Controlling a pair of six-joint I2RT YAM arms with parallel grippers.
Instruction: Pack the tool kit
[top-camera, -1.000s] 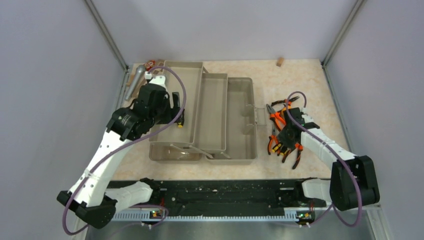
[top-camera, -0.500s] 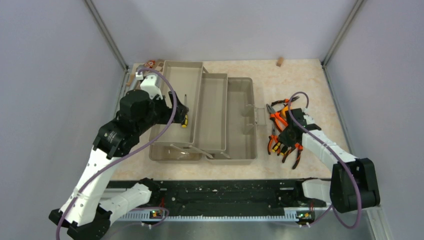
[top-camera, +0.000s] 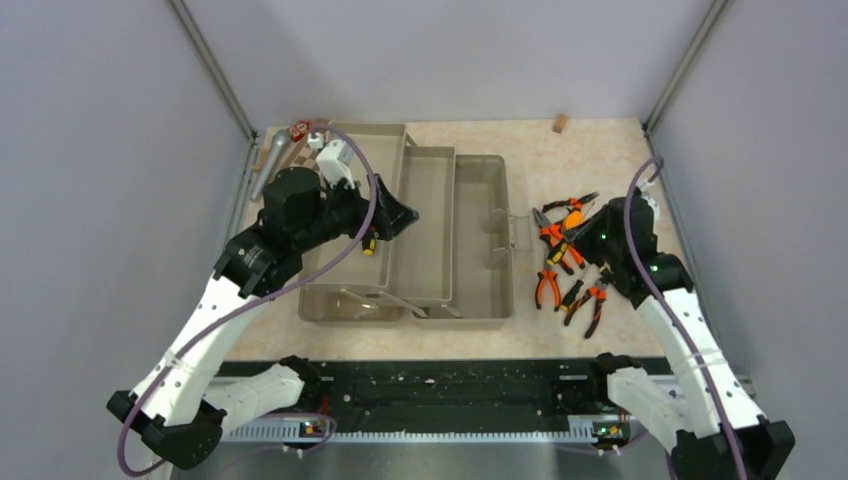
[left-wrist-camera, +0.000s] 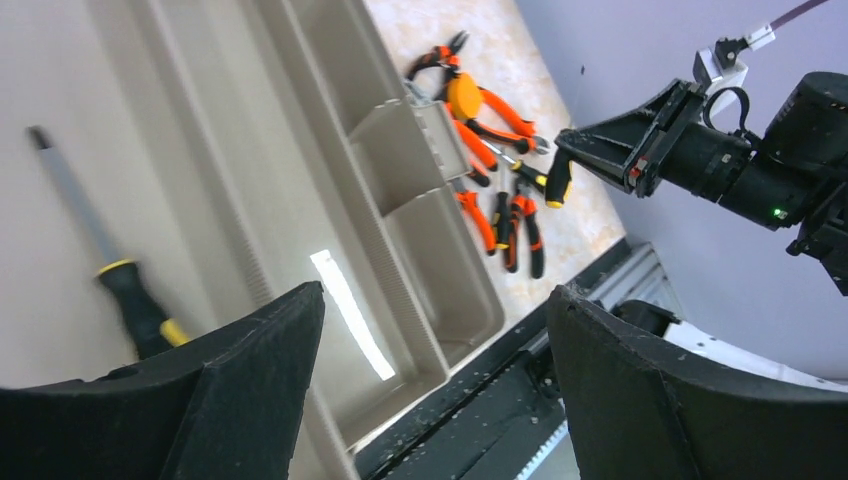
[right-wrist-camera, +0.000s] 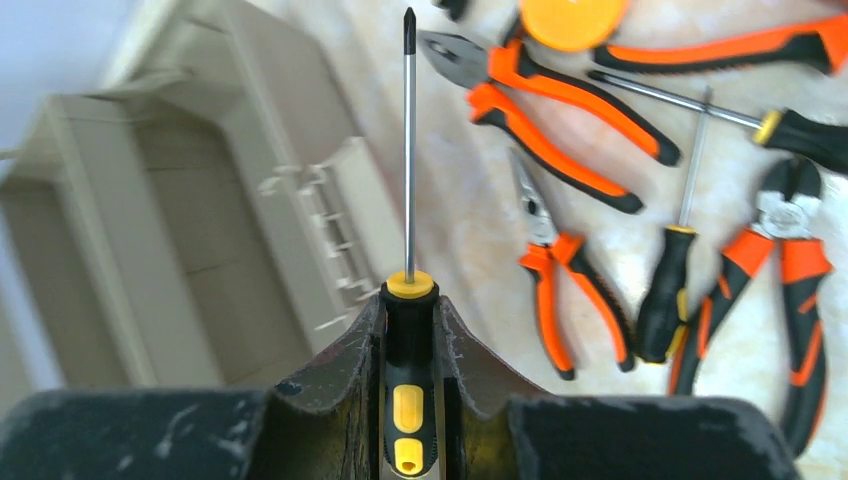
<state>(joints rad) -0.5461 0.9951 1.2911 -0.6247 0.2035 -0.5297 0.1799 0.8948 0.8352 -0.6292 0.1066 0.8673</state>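
Tool kit (top-camera: 478, 270): where's it sitting? (Mia)

Middle of the surface (top-camera: 620, 150), open, beige trays fanned out side by side. One yellow-black screwdriver (left-wrist-camera: 130, 300) lies loose in the leftmost tray (top-camera: 368, 126), handle toward the near side. (Jon)

Left arm? (Mia)

Left gripper (top-camera: 403, 215) hangs over the trays, about where the leftmost meets the middle one. Fingers (left-wrist-camera: 240, 390) spread wide, nothing between them. That screwdriver is below and to one side of them, not touched. (Jon)

Right arm? (Mia)

Right gripper (right-wrist-camera: 408, 320) is up off the surface, just right of the box. Fingers (right-wrist-camera: 340, 370) pinch the black-and-yellow handle of a second screwdriver (right-wrist-camera: 409, 150); its shaft sticks up, crosswise to the fingers. (Jon)

What's not packed? (Mia)

All lying on the surface right of the box, close together: orange tape measure (top-camera: 572, 213), several orange-handled pliers (top-camera: 548, 288), and two more screwdrivers (right-wrist-camera: 665, 300) with their shafts crossing. Some pliers handles run right up beside the tape measure; can't tell if they touch. (Jon)

Anything else around? (Mia)

Silver microphone (top-camera: 268, 165) at the far-left edge, beside the leftmost tray. Small brown block (top-camera: 561, 123) at the far edge, well apart from the tools. (Jon)
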